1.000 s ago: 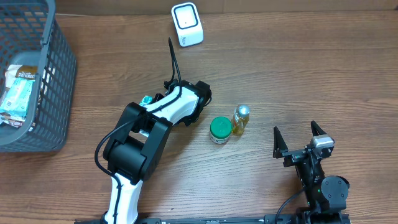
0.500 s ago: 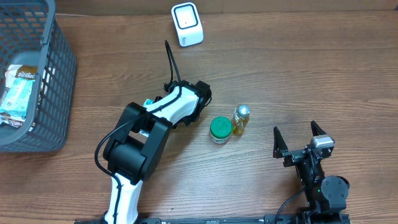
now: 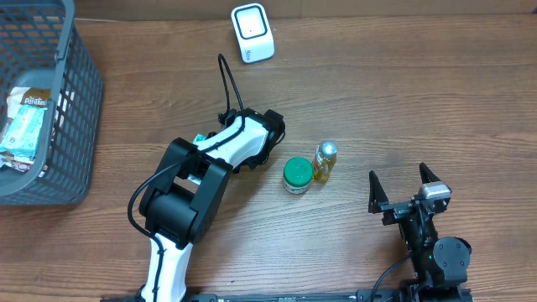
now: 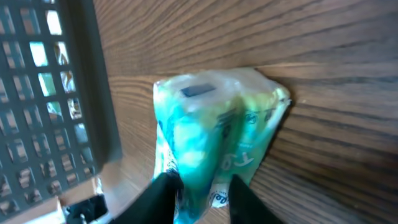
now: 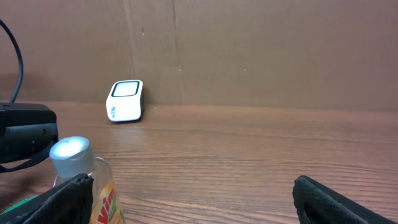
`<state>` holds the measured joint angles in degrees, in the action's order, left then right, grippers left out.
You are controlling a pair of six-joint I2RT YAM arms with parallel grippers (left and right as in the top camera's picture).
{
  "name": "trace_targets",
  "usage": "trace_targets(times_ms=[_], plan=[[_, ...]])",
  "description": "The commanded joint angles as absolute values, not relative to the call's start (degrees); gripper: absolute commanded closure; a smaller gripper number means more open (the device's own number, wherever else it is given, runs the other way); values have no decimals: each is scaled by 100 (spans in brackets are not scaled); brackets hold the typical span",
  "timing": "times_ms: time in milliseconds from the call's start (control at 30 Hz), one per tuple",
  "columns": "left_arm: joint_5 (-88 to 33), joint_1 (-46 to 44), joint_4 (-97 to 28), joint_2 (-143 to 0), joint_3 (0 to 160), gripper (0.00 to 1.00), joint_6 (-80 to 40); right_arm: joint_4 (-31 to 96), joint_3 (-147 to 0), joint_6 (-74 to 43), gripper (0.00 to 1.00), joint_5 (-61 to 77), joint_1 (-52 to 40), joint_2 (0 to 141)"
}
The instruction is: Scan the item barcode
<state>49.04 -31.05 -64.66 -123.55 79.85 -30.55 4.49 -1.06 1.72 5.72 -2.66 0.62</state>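
Left wrist view: left gripper (image 4: 202,188) straddles the green packet (image 4: 211,124) (grip unclear); right gripper (image 3: 397,174) gapes; scan at twelve-o'clock scanner (image 3: 252,32) not yet done

Desk (image 3: 419,101): mid-brown wood with darker grain streaks.
Basket (image 3: 80,109), left edge: dark grey, open square grid.
Scanner (image 3: 252,33), near far edge: white shell, pale window ringed dark.
Packet (image 4: 217,137): teal-green and white, glossy, white lettering, one small dark rectangle.
Jar (image 3: 296,173), mid-desk: green lid.
Bottle (image 3: 325,162) beside the jar: yellow contents, silver cap, yellow label with red letters.
Left arm (image 3: 210,168): white shell, black joints.
Right gripper (image 3: 398,172): black.
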Motion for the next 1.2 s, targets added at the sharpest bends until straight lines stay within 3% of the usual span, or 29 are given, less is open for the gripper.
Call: trace_targets(times_ms=[0, 233, 467, 733, 967, 1167], plan=[[4762, -3116, -6473, -12394, 7977, 63, -3389, 427, -45, 198, 0, 565, -255, 16], [4639, -3114, -6471, -12374, 7983, 61, -3450, 427, -45, 198, 0, 567, -255, 16], [4152, -3004, -6412, -11703, 8136, 26, -3645, 427, -45, 198, 0, 567, -255, 16], [2978, -2351, -6281, -10422, 8333, 0, -2980, 427, -45, 198, 0, 567, -255, 16], [1107, -1402, -6246, -10182, 8274, 0, -696, 427, -45, 198, 0, 567, -255, 16], [327, -1175, -5800, -10269, 7843, 2, 266, 425, -45, 198, 0, 565, -255, 16]])
